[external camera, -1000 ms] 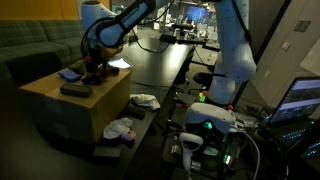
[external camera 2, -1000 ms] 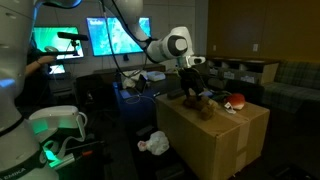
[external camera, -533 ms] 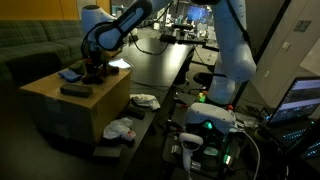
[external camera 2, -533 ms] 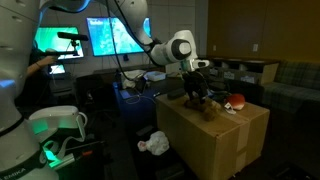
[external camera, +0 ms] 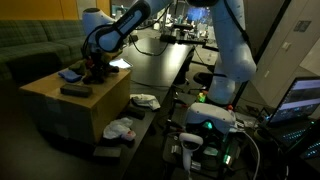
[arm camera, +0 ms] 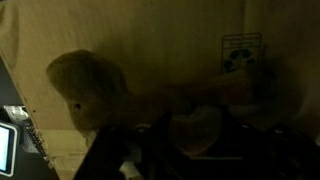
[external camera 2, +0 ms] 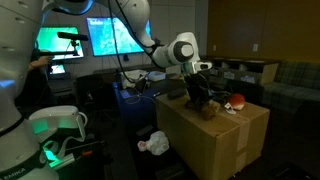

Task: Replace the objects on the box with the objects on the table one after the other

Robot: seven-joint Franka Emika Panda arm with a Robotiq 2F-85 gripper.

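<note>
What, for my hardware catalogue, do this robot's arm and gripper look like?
The arm is built of smooth, rounded white segments with dark bands at the joints, and one joint carries a round dark end cap. Its base glows green. The gripper is black and blocky. A dark band low on the arm reads "EMIKA".

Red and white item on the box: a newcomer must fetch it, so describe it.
Find the big tan box under the robot's hand. On its top, apart from the hand, lies a small item, the only red and white one there.
</note>
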